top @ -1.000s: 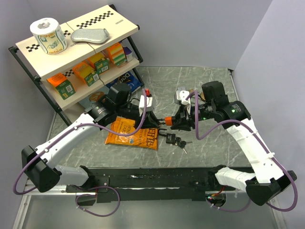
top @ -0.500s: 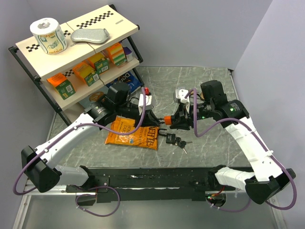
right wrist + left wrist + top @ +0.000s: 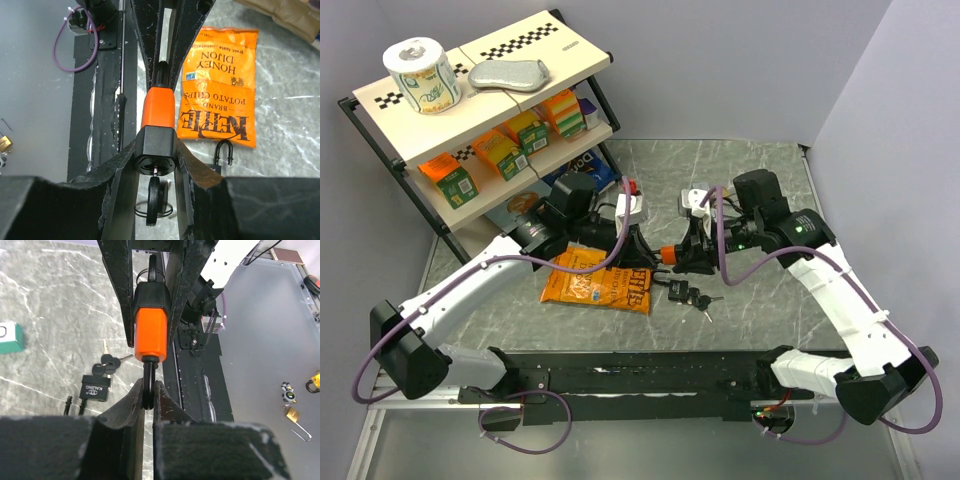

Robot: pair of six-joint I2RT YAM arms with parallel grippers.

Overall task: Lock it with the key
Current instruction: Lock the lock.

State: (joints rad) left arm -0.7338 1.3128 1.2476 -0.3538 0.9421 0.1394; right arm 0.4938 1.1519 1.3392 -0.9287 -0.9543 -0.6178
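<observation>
Closing over the last second, the left gripper (image 3: 148, 396) now pinches the black shackle (image 3: 148, 382) of the orange padlock (image 3: 150, 332), and both wrists have drifted slightly toward each other across the table. The right gripper (image 3: 156, 159) clamps the padlock's black keyhole end, where the key (image 3: 154, 197) sits in the slot and hangs down on its ring. The lock is thus held in the air between the two grippers, near the table's middle. With both ends apparently secured, pressing the shackle home and turning the key looks possible. On the grey marbled table (image 3: 760, 180), a chips bag (image 3: 600, 285) lies at 8 o'clock of the lock and a black padlock (image 3: 682, 292) with keys at 5 o'clock. A stocked shelf (image 3: 575, 55) stands at 10 o'clock against plain grey walls.
</observation>
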